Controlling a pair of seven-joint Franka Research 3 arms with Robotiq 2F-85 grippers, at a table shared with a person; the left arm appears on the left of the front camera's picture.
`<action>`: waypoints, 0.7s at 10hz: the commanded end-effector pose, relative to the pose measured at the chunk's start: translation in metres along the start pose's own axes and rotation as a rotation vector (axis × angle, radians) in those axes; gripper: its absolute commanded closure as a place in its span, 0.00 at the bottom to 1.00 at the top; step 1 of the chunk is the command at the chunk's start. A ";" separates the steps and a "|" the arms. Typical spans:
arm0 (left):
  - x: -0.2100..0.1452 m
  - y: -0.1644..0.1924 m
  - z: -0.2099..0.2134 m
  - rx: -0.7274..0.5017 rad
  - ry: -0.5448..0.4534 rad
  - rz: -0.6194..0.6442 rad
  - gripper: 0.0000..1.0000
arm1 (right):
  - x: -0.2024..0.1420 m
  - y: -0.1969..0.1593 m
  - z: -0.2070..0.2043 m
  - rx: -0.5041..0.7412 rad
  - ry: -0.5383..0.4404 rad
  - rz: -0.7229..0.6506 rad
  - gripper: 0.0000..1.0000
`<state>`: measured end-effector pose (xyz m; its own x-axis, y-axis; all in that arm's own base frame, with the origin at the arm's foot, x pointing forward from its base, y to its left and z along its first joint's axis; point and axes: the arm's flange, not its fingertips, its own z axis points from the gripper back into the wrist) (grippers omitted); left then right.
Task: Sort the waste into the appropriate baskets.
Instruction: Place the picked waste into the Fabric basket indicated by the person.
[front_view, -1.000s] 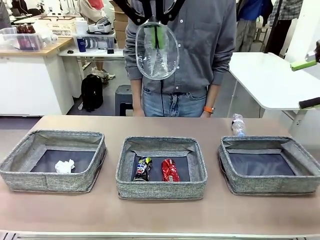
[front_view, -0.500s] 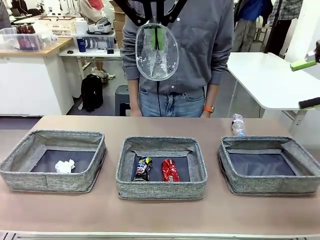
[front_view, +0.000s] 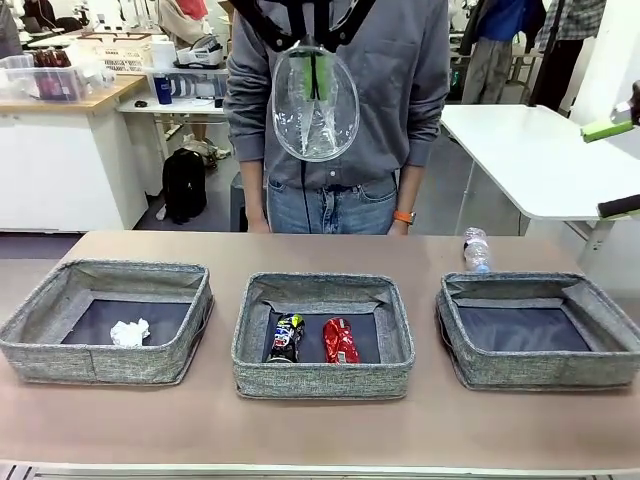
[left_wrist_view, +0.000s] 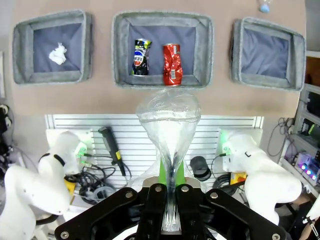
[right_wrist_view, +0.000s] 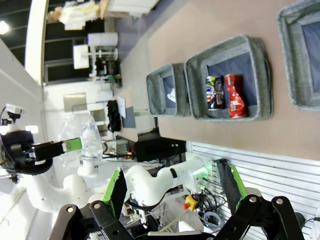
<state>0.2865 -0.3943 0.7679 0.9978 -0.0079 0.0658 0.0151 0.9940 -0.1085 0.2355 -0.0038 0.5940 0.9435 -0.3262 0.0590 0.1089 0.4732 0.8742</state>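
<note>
While the clear plastic cup (left_wrist_view: 168, 120) is pinched between the left gripper's (left_wrist_view: 170, 172) closed fingers, release should be withheld until the empty basket (left_wrist_view: 267, 82) lies beneath them; the right gripper (right_wrist_view: 174, 190) is held wide, empty.

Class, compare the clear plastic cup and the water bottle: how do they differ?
The clear plastic cup hangs above the table, pinched in the left gripper; the water bottle lies on the table behind the right basket. The cup is squashed where gripped, its mouth open; the bottle is capped. Both are clear plastic.

grey woven baskets (front_view: 322, 380), red can (front_view: 340, 341), clear cup (front_view: 315, 100)
</note>
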 end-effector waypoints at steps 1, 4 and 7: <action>0.000 0.004 0.001 -0.013 -0.005 -0.010 1.00 | 0.001 0.000 -0.001 0.022 0.001 0.013 0.00; 0.000 0.004 0.001 -0.013 -0.005 -0.010 1.00 | 0.001 0.000 -0.001 0.022 0.001 0.013 0.00; 0.000 0.004 0.001 -0.013 -0.005 -0.010 1.00 | 0.001 0.000 -0.001 0.022 0.001 0.013 0.00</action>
<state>0.2863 -0.3944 0.7679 0.9978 -0.0087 0.0658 0.0158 0.9939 -0.1087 0.2355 -0.0038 0.5940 0.9435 -0.3262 0.0590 0.1089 0.4732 0.8742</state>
